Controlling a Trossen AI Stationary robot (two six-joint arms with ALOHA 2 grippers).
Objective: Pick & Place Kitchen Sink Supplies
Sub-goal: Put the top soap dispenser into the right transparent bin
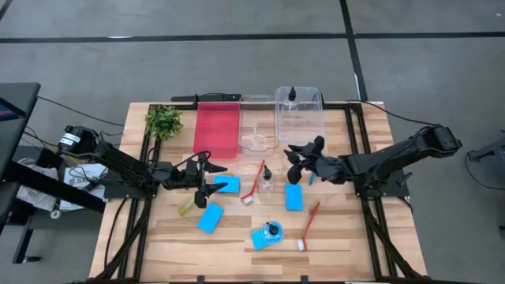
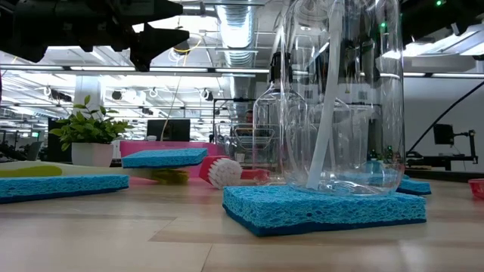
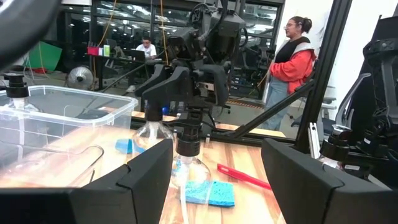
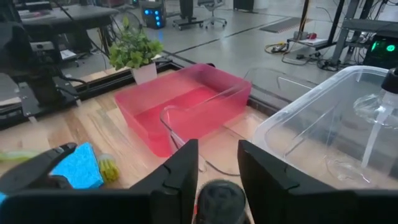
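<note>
Blue sponges lie scattered on the wooden table [image 1: 331, 244]: one [image 1: 227, 184] just beside the left gripper [image 1: 207, 180], one [image 1: 210, 218] nearer the front edge, one [image 1: 293, 197] below the right gripper [image 1: 295, 157], and a fourth [image 1: 266, 236] at the front with a small clear bottle [image 1: 274, 229] standing on it. Left gripper hovers mid-table, fingers spread wide apart, holding nothing. Right gripper sits toward the table centre; its wrist view shows the two fingers [image 4: 177, 180] set narrowly either side of a black bottle cap [image 4: 219, 196]; whether they press on it I cannot tell. A second clear bottle [image 1: 267, 178] stands between the two grippers. Red brush [image 1: 255, 184] lies beside that bottle; another red brush [image 1: 308, 225] lies toward the front right. Yellow-green brush [image 1: 186, 207] lies under the left gripper. Third bottle [image 1: 292, 101] stands inside the clear tray [image 1: 314, 118] at the back.
</note>
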